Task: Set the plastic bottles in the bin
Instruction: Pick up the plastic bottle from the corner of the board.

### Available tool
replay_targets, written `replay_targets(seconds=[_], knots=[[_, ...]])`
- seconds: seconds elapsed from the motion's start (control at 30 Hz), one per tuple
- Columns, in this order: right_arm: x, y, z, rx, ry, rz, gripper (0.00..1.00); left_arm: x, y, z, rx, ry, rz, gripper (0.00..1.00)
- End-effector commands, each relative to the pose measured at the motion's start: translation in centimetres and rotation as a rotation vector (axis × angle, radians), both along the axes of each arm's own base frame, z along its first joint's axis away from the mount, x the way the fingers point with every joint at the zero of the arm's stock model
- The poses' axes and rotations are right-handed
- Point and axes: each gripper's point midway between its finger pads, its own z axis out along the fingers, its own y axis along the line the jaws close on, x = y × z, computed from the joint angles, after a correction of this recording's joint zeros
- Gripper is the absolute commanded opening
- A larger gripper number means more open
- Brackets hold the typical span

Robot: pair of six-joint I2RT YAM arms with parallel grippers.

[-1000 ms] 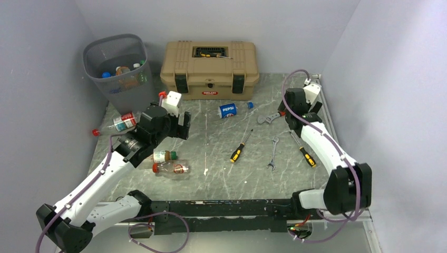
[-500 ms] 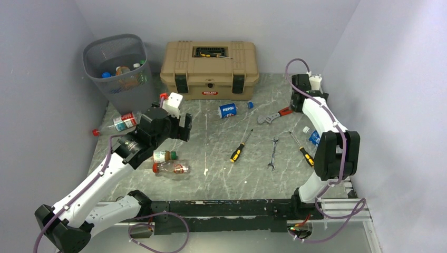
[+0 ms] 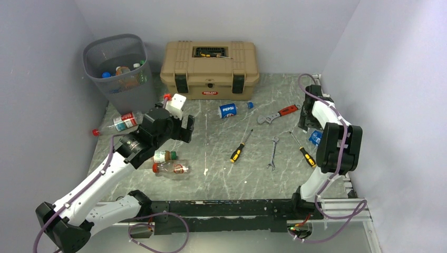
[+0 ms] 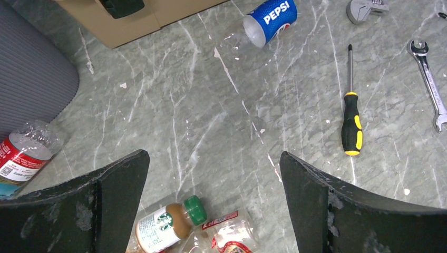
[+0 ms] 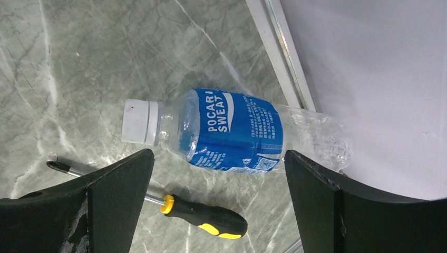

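Both the left gripper (image 4: 211, 158) and right gripper (image 5: 217, 154) are spread wide, empty. The Pocari bottle (image 5: 232, 129) by the wall (image 5: 369, 79) could be squirted sideways if pinched off-centre.

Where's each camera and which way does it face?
Top external: above and behind the robot, looking down on the table; both arms show.
Left wrist: looking down past the open left claw at the Pepsi bottle and screwdriver.
Right wrist: looking down through the open right claw at the Pocari Sweat bottle.
Shared: top and left wrist both show the Pepsi bottle.
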Motion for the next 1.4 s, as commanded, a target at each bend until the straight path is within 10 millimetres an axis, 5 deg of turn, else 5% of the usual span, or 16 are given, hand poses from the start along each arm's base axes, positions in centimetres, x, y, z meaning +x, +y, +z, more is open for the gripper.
replay_targets(seconds=[0.0, 0.37, 0.6, 1.13, 1.37], knots=[[0.2, -0.4, -0.8, 0.031, 0.005, 0.018, 1.0, 0.0, -0.5, 0.5, -0.008, -0.013, -0.02, 0.99], [0.0, -0.4, -4.6, 0.06, 0.112, 0.011, 0.93, -0.2, -0.5, 0.6, -0.005, -0.023, -0.023, 0.99], [0.2, -0.4, -5.0, 0.074, 0.119, 0.01, 0.83, -0.2, -0.7, 0.3, 0.012, -0.013, -0.028, 0.99], [2.9, -0.2, -2.3, 0.092, -0.013, -0.007, 0.48, 0.1, -0.7, 0.0, 0.02, -0.011, -0.02, 0.99], [4.6, 0.1, 1.3, 0.101, -0.144, -0.025, 0.41, 0.2, -0.6, 0.0, 0.02, -0.015, -0.015, 0.99]])
